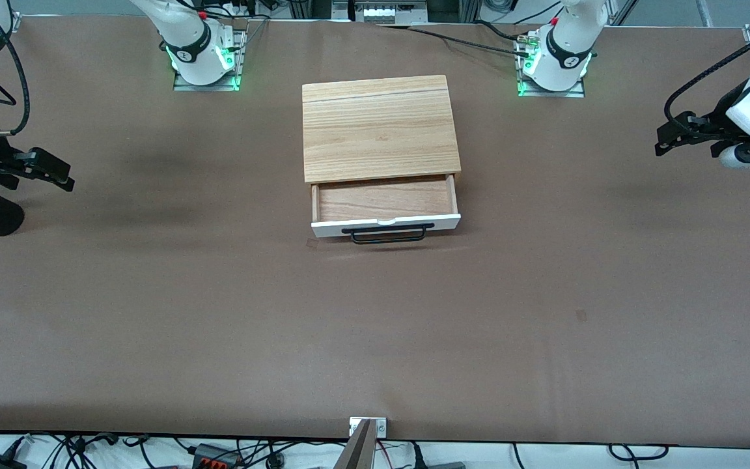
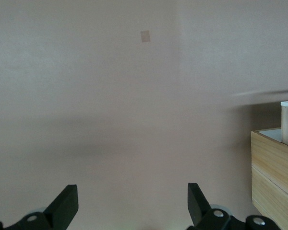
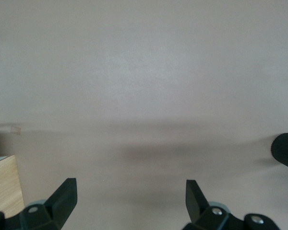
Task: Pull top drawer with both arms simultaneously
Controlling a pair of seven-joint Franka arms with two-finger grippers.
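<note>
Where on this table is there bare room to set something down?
Bare table spreads from the top drawer down to the camera edge, and between the wooden box and each open gripper, left and right. Only the open drawer's handle crowds the middle.

1. Light, matt, grained wooden box [image 1: 378, 127] sits on the matt brown paper-like table [image 1: 153, 312].
2. Top drawer [image 1: 385, 208]: smooth white front panel, black bar handle [image 1: 388, 234], bare wood interior.

The top drawer [image 1: 385, 207] stands pulled out of the box [image 1: 378, 127], both grippers, left [image 1: 674, 135] and right [image 1: 49, 170], hanging open over the table's [image 1: 219, 312] ends.
</note>
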